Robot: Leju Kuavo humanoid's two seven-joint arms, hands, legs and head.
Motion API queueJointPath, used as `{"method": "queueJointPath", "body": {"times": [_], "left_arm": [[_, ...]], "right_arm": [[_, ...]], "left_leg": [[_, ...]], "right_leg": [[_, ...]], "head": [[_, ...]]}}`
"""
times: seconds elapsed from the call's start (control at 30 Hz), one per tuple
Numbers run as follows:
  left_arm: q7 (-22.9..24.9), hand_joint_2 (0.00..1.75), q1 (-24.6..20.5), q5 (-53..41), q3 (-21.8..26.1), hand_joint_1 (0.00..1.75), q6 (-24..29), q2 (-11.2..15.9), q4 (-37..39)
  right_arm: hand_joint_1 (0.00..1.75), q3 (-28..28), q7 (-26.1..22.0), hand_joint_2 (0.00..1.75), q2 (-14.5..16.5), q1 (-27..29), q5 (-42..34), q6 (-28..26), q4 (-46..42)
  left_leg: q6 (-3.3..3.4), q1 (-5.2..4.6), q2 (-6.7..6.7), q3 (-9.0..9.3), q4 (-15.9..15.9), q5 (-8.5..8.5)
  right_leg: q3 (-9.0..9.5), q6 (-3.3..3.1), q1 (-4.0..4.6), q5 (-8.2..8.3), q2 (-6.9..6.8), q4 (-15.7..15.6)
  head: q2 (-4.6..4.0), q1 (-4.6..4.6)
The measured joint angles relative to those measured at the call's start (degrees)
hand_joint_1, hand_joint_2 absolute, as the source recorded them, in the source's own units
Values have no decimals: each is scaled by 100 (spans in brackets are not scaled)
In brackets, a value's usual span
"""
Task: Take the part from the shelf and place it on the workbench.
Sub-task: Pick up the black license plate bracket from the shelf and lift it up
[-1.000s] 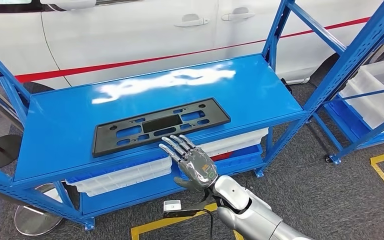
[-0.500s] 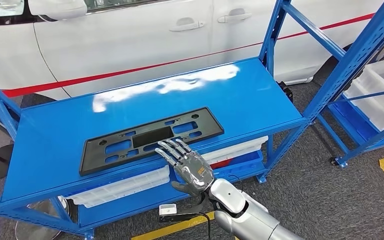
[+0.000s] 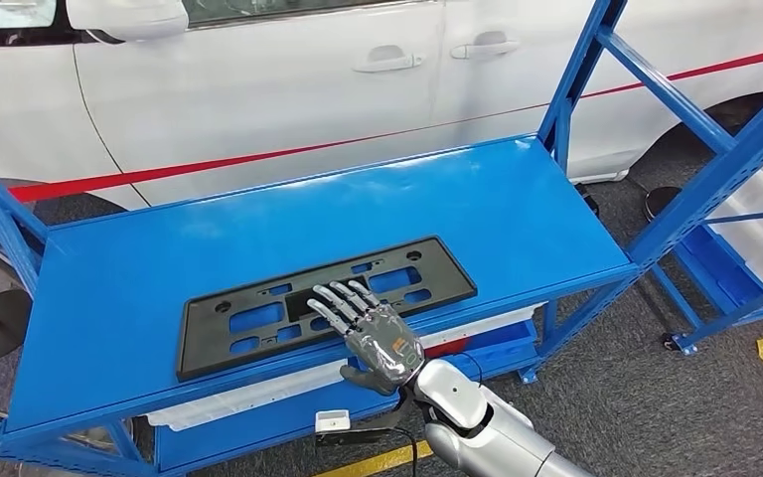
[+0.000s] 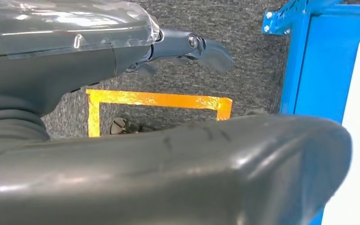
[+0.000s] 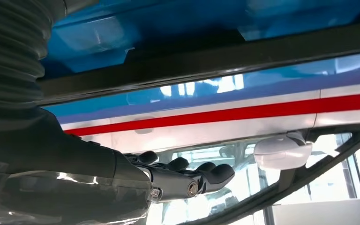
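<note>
where the blue shelf [image 3: 109,298] spans our head view, the black part [image 3: 258,318] lies flat, long axis running from 8 to 2 o'clock. our right hand [image 3: 373,333] hovers over its near edge, fingers spread, holding nothing. left hand [image 4: 187,47] hangs by the floor, grasping nothing, fingers apart.

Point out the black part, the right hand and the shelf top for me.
part [image 3: 258,320]: head view, on its left half, beside a cutout.
right hand [image 3: 382,338]: head view, on the silver back of the hand.
shelf top [image 3: 378,209]: head view, on bare blue surface behind the part.
</note>
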Motion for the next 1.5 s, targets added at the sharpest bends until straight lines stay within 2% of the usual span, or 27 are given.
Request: {"method": "queueJointPath", "body": {"times": [0.07, 0.13, 0.23, 0.3, 0.33, 0.4, 0.43, 0.47, 0.5, 0.57, 0.6, 0.63, 0.7, 0.8, 0.87, 0.93, 0.97, 1.0, 1.03, 1.1, 1.13, 1.2, 1.27, 1.33, 1.43, 1.47, 1.5], "left_arm": [[6, 0, 5, 1, 0, 0, 10, -6, 1], [10, 0, 2, 3, 0, 0, 1, -13, 1], [11, 0, -5, 4, 0, 0, -19, -13, 1], [13, 0, -5, 3, 0, 0, -26, -11, 1], [15, 0, -7, 1, -1, 0, -30, -11, 1], [22, 0, -8, -12, -3, 0, -43, -12, 1], [27, 0, -5, -25, -4, 0, -48, -13, 1], [33, 0, 0, -38, -5, 0, -52, -13, 1], [38, 0, 3, -50, -7, 0, -52, -13, 1], [43, 0, 2, -64, -10, 0, -46, -11, 1], [45, 0, -3, -66, -12, 0, -41, -10, 1], [48, 0, -12, -69, -13, 0, -37, -9, 1], [55, 0, -17, -72, -16, 0, -30, -8, 1], [58, 0, -9, -73, -19, 0, -26, -19, 1], [57, 0, -16, -74, -21, 0, -26, -26, 1], [57, 0, -17, -73, -22, 0, -23, -25, 1], [58, 0, -16, -71, -22, 0, -21, -25, 1], [58, 0, -15, -69, -22, 0, -20, -26, 1], [59, 0, -14, -70, -24, 0, -20, -28, 1], [59, 0, -15, -74, -36, 0, -24, -35, 1], [58, 0, -16, -75, -44, 0, -25, -38, 1], [57, 0, -21, -75, -61, 0, -26, -39, 1], [54, 0, -25, -71, -73, 0, 3, -39, 1], [41, 0, -27, -52, -80, 0, 102, -56, 1], [14, 0, -12, -21, -81, 0, 244, -112, 7], [5, 0, 1, -13, -81, 0, 266, -128, 14], [-3, 0, 17, -6, -81, 0, 279, -142, 24]], "right_arm": [[0, -19, 0, 175, 0, 18, 27, 31, -27], [0, -50, 5, 175, 2, 34, 58, 68, -60], [0, -91, 34, 175, 14, 96, 126, 118, -144], [0, -103, 61, 175, 28, 120, 188, 189, -207], [0, -107, 74, 175, 42, 126, 231, 243, -231], [0, -111, 99, 175, 71, 134, 315, 357, -248], [0, -111, 115, 175, 91, 139, 355, 419, -246], [0, -111, 133, 175, 114, 143, 387, 474, -241], [0, -111, 151, 175, 144, 143, 411, 524, -234], [0, -111, 175, 175, 213, 140, 439, 581, -223], [0, -111, 178, 175, 243, 136, 443, 594, -219], [0, -111, 179, 175, 265, 132, 444, 602, -216], [0, -113, 180, 175, 292, 126, 446, 605, -210], [0, -122, 180, 175, 313, 112, 447, 605, -210], [0, -132, 181, 175, 314, 104, 447, 605, -205], [0, -137, 181, 175, 313, 111, 447, 605, -186], [0, -138, 181, 175, 313, 118, 447, 605, -174], [0, -138, 182, 175, 313, 122, 447, 605, -163], [0, -138, 182, 175, 313, 120, 449, 610, -157], [0, -138, 183, 175, 316, 102, 463, 635, -148], [0, -138, 183, 175, 326, 89, 479, 665, -144], [0, -138, 189, 175, 361, 64, 519, 754, -119], [84, -138, 236, 175, 428, 30, 582, 895, -78], [171, -137, 344, 175, 511, -38, 673, 1080, -31], [175, -131, 536, 175, 629, -135, 826, 1379, 96], [175, -127, 577, 175, 661, -149, 864, 1449, 155], [175, -122, 601, 175, 690, -159, 895, 1497, 214]], "left_leg": [[-33, 0, -9, 119, -2, -98], [-101, -13, -20, 183, 5, -189], [-213, -28, -20, 233, 40, -248], [-267, -20, 0, 190, 234, -347], [-289, -13, 10, 76, 472, -466], [-322, -9, 19, -314, 1161, -773], [-333, -9, 19, -511, 1453, -878], [-334, -9, 19, -638, 1586, -882], [-327, -10, 19, -660, 1499, -757], [-288, -14, 22, -458, 825, -269], [-268, -26, 24, -338, 470, -105], [-240, -40, 25, -258, 226, -14], [-184, -71, 23, -219, 86, 4], [-83, -37, 27, -173, 1, 121], [-38, -17, 37, -148, -43, 153], [-24, -18, 39, -148, -43, 151], [-26, -19, 37, -147, -41, 147], [-31, -18, 35, -143, -39, 141], [-41, -16, 30, -134, -35, 132], [-80, -22, 20, -119, -11, 97], [-109, -31, 17, -119, 4, 77], [-179, -42, 16, -125, 15, 53], [-254, -24, 20, -116, 18, 31], [-309, -10, 23, -206, 245, -132], [-347, -3, 25, -712, 1306, -642], [-353, -2, 25, -857, 1589, -719], [-353, -2, 25, -904, 1661, -678]], "right_leg": [[158, -51, 8, 560, -1, -709], [300, -110, 43, 868, 0, -1266], [351, -202, 58, 872, 17, -1371], [435, -270, 40, 841, 19, -1407], [473, -300, 34, 825, 16, -1421], [503, -345, 45, 788, 9, -1419], [510, -357, 53, 771, 11, -1413], [519, -363, 59, 752, 15, -1405], [535, -362, 64, 733, 23, -1395], [588, -345, 68, 692, 34, -1383], [611, -330, 74, 677, 35, -1379], [619, -307, 79, 668, 33, -1376], [614, -246, 83, 664, 27, -1376], [588, -141, 85, 579, 21, -1293], [368, -92, 61, 286, 17, -813], [-1, -51, 30, -24, 14, -74], [-117, -33, 13, -58, 13, 141], [-129, -20, -2, 21, 11, 141], [-18, -14, -17, 195, 8, -96], [370, -28, -29, 552, -2, -876], [514, -49, -23, 646, -1, -1172], [596, -103, 4, 651, 8, -1366], [600, -178, 7, 669, 14, -1393], [622, -258, -5, 687, 8, -1436], [629, -317, 5, 681, -7, -1445], [630, -320, 13, 678, -10, -1443], [631, -322, 18, 675, -10, -1440]], "head": [[0, 1], [0, -2], [0, -4], [0, -3], [0, -4], [0, -4], [0, -4], [0, -4], [0, -4], [0, -4], [0, -3], [0, -3], [0, -3], [0, -1], [0, 0], [0, 0], [0, 0], [0, 0], [0, 0], [0, 1], [0, 1], [0, -1], [0, -1], [0, -1], [0, -3], [0, -3], [0, -3]]}}
